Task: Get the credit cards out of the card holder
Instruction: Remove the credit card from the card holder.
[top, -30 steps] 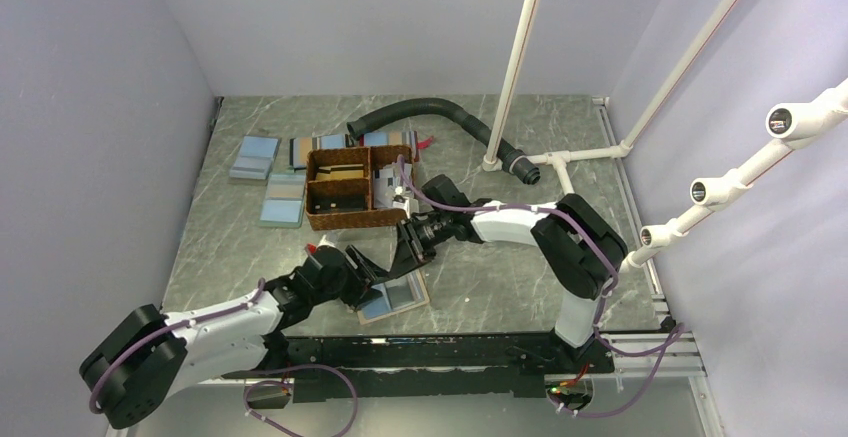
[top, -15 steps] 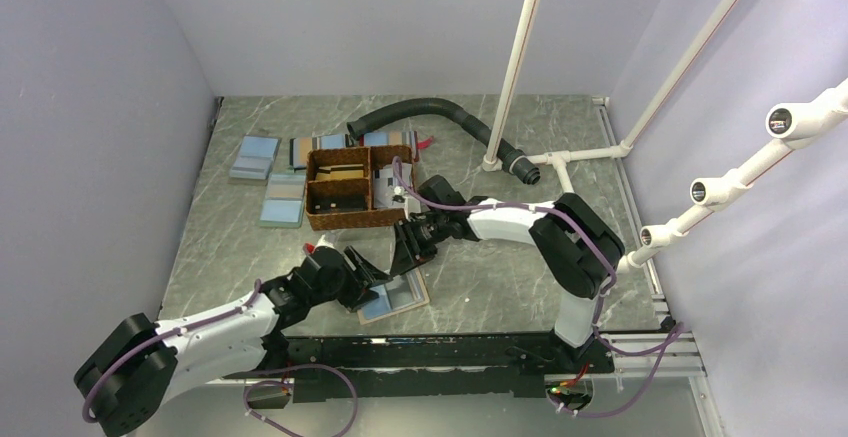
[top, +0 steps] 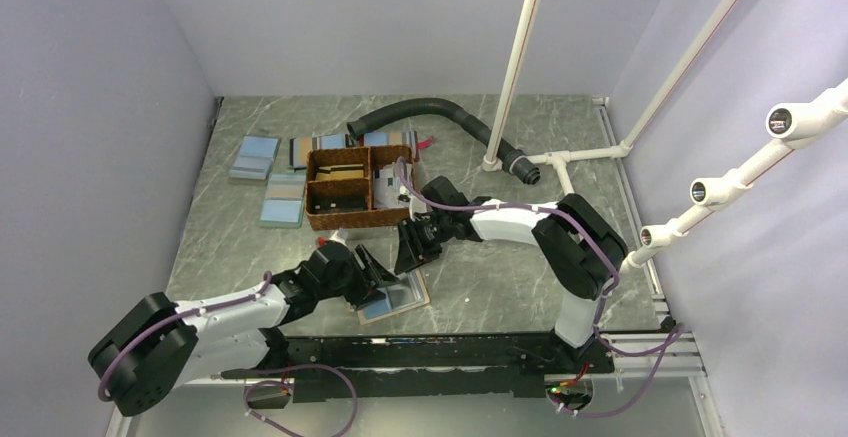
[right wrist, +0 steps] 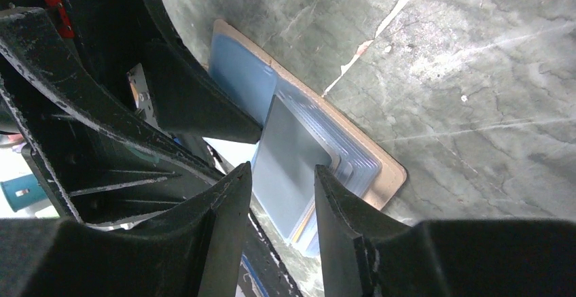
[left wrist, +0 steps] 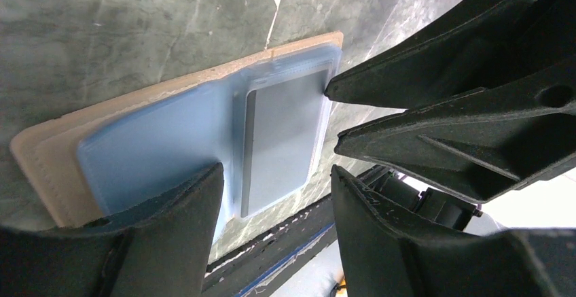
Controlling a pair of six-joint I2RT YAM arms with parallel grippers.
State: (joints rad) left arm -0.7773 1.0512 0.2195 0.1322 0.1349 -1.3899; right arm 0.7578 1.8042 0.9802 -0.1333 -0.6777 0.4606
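Holder lies spread open and flat on the table, close to the near edge and between my two claws, its tan rim outermost and its light blue faces up. A grey card sits at the pocket of one half, on a stack of pale blue layers. From my right wrist one end of it seems to reach past the holder's edge, though I cannot tell whether it is free of the pocket. My left claw is released, fingers spread wide, one over the plain blue half and the other just beside the card half; whether they touch the leather I cannot tell. My right claw faces it from the opposite side, also released and grasping nothing. Its fingers stand parted with the grey card showing in the gap, and from my left wrist their tips lie right at the edge of the card half, one at the card's corner. Well behind the holder stands a woven basket, with blue rectangles to its left and a black hose beyond it.
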